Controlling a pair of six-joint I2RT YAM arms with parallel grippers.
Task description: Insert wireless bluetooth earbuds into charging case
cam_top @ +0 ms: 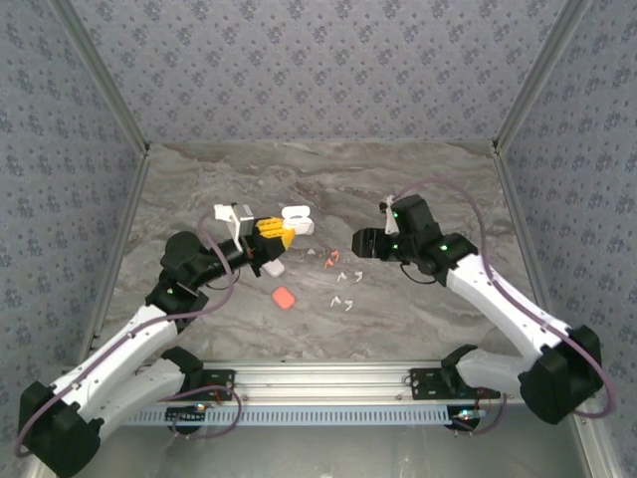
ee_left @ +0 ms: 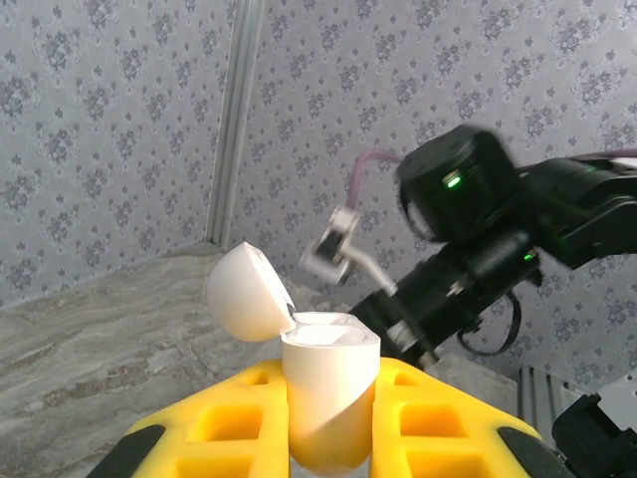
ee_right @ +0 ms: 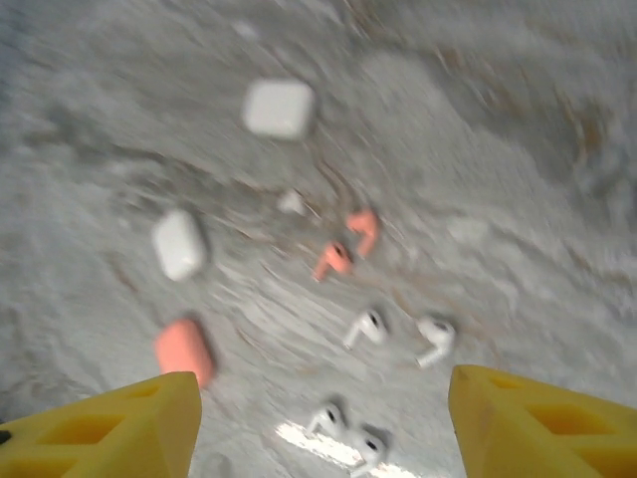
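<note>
Pinching smooth white rounded charging case (ee_left: 328,383), lid flipped open, in left gripper (cam_top: 271,232); holding right gripper (ee_right: 323,438) splayed wide over tiny hook-shaped coral and white earbuds (ee_right: 366,327).

The place is a robotics lab test cell. Panels of grey-blue floral wallpaper (cam_top: 299,60) close it in on three sides and meet at bare metal corner posts (cam_top: 100,75). The grey marble-patterned surface (cam_top: 428,319) ends at a slotted aluminium rail (cam_top: 318,376). There a white-and-black left robot arm (cam_top: 119,351) and its right twin (cam_top: 508,309) are bolted side by side, each trailing mauve cables (cam_top: 443,181).
</note>
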